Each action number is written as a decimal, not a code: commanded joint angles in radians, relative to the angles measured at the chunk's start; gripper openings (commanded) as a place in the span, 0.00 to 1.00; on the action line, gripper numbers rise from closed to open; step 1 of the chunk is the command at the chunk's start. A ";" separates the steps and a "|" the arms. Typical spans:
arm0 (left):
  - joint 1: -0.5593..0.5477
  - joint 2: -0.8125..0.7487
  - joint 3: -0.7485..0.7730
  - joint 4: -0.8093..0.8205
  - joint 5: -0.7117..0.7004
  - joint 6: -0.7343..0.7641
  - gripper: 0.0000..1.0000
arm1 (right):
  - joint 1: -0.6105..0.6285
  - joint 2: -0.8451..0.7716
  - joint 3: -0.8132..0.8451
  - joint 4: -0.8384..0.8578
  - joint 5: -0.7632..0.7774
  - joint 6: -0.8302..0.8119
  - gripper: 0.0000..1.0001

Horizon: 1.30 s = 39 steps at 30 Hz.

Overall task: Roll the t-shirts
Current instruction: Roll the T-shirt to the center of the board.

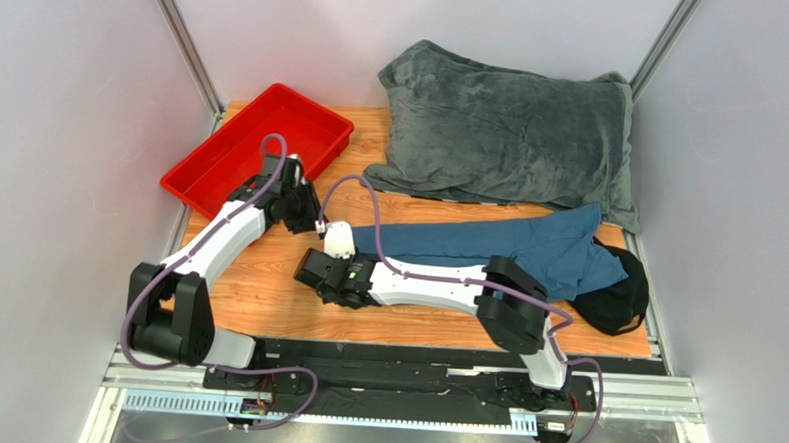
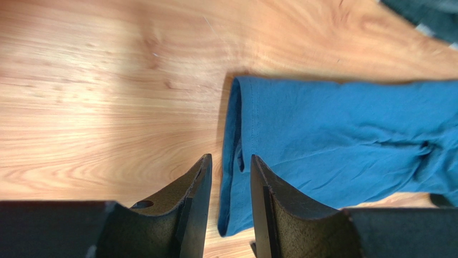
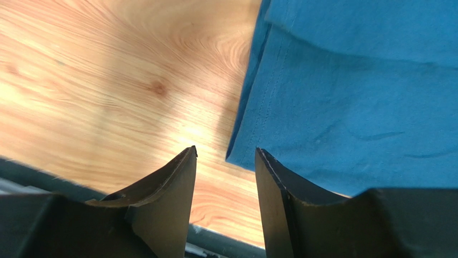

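Two open pincers at the left end of a folded teal t-shirt

A shallow red plastic tray sits at the far left corner of the wooden worktop. Just right of it, the left pincer has its jaws parted, and the hemmed end of the plain teal-blue cotton t-shirt shows in the gap between them. No cloth looks pinched. The right pincer is nearer the front edge, jaws also apart, with bare wood between them and the shirt's corner just past the fingertips. The shirt lies flat as a long folded strip, running from both pincers towards the right side. Behind it lies a large fuzzy grey plush pillow. A crumpled black garment touches the shirt's right end.
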 commanded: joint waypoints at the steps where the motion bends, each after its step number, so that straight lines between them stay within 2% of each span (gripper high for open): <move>1: 0.044 -0.077 0.004 -0.024 0.000 0.026 0.41 | -0.004 0.067 0.081 -0.052 0.034 0.033 0.48; 12: 0.055 -0.059 -0.014 0.015 0.054 0.031 0.40 | 0.024 0.170 0.121 -0.103 -0.012 0.046 0.47; 15: 0.055 -0.053 -0.020 0.032 0.083 0.022 0.39 | 0.024 0.157 0.076 -0.109 -0.009 0.060 0.38; 21: 0.052 -0.070 -0.102 0.095 0.150 -0.007 0.39 | 0.024 0.044 -0.054 -0.037 -0.047 0.034 0.10; 25: 0.019 -0.103 -0.178 0.140 0.174 -0.023 0.39 | 0.024 -0.060 -0.169 0.069 -0.134 0.014 0.05; 31: -0.082 -0.134 -0.260 0.184 0.181 -0.081 0.37 | 0.025 -0.178 -0.342 0.213 -0.243 0.029 0.04; 33: -0.093 -0.150 -0.287 0.184 0.131 -0.107 0.36 | 0.024 -0.205 -0.350 0.225 -0.251 0.033 0.04; 36: -0.094 -0.199 -0.321 0.210 0.079 -0.116 0.43 | 0.022 -0.214 -0.344 0.227 -0.268 0.042 0.02; 39: -0.094 -0.159 -0.298 0.221 0.104 -0.099 0.45 | 0.021 -0.205 -0.324 0.224 -0.286 0.045 0.00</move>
